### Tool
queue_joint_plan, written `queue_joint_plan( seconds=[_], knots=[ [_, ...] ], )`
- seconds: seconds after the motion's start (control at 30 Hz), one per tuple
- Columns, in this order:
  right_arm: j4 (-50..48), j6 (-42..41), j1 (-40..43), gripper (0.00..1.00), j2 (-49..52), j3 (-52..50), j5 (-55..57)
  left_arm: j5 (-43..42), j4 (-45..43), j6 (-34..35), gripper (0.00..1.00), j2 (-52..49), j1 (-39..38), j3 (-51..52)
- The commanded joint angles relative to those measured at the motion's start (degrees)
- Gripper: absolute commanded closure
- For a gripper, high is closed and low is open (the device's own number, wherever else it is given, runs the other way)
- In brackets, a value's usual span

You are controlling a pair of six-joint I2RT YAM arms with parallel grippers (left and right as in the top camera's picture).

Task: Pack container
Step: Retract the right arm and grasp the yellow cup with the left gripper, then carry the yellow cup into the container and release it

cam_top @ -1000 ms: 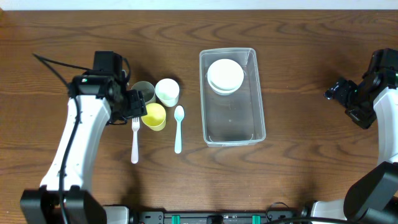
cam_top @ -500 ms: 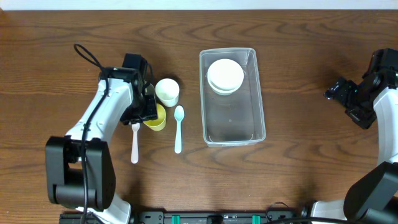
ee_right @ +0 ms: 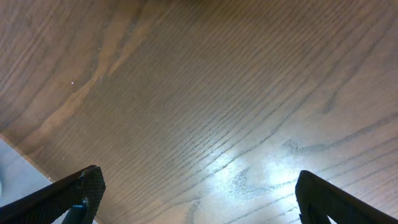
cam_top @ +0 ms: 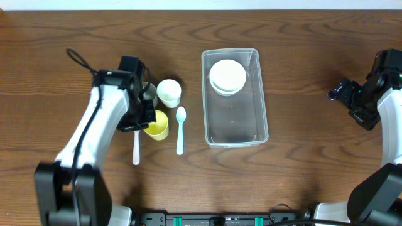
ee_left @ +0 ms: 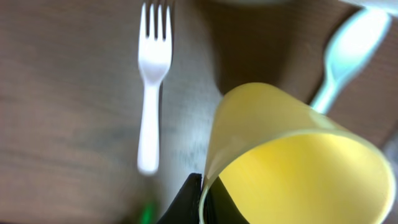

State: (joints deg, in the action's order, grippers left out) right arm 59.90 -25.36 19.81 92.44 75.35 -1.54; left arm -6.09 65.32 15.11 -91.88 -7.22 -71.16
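Nearest, found a white fork (cam_top: 136, 144) flat on the brown table (cam_top: 301, 176), prongs pointing away. Found a pale blue spoon (cam_top: 180, 130) to its right, flat too, round end away. Saw a yellow cup (cam_top: 157, 123) between the two, up by the fork's prongs. Saw the left gripper (cam_top: 143, 117) right at that cup's left side. Up close, spotted one dark finger (ee_left: 188, 200) against the cup's outer wall at the rim. Saw the other finger inside the cup, so could tell the two were squeezed on the cup's wall.

A bit farther, saw a white cup (cam_top: 169, 92) standing with its mouth up, just beside the yellow one. Glimpsed a greyish cup (cam_top: 148, 91) on its left, half hidden under the left arm.

Off to the right of the spoon, found the container (cam_top: 236, 123), clear and long, sitting on the table well apart from both grippers. Saw white bowls (cam_top: 227, 76) stacked in its far end.

Way out on the right, saw the right gripper (cam_top: 335, 93) over the wood, holding nothing. Saw its two fingers (ee_right: 84, 188) spread wide.
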Motion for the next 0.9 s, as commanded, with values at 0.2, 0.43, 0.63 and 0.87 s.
queue_joint_plan(
  seconds=[0.2,0.43,0.63,0.87],
  knots=[
    [-0.15,0.59,0.39,0.01,-0.07,-0.04,0.02,-4.61,2.86,-0.46,0.94,15.56,-2.71,-11.08],
    [-0.15,0.59,0.37,0.01,-0.07,-0.04,0.02,-5.66,-3.32,-0.90,0.94,10.62,-16.76,-18.80],
    [-0.15,0.59,0.37,0.01,-0.07,-0.04,0.02,-4.59,-2.89,-2.10,0.94,-4.28,-22.01,-25.97],
    [-0.15,0.59,0.37,0.01,-0.07,-0.04,0.02,-4.57,-3.98,-5.49,0.94,-16.39,-22.29,-29.22]
  ],
)
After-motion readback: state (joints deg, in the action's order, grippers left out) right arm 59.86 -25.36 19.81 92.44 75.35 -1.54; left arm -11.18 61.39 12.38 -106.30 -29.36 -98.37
